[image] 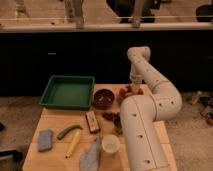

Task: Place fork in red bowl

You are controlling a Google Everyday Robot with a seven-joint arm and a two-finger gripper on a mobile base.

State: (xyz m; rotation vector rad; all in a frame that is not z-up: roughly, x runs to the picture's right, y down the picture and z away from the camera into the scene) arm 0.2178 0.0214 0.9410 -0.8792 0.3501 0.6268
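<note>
My white arm rises from the table's right side, bends at its elbow [165,100] and reaches back down at the far edge. The gripper [133,88] hangs right over the red bowl [123,93]. Only orange-red parts of that bowl show on either side of the wrist, just right of the maroon-brown bowl [103,98]. The fork is hidden from me; I cannot tell whether the gripper holds anything.
A green tray [67,92] sits at the back left of the wooden table [55,120]. On the front half lie a blue sponge [45,140], a green vegetable [69,131], a yellow one [73,143], a brown bar [92,121], a grey-blue bag [90,156] and a white cup [110,144].
</note>
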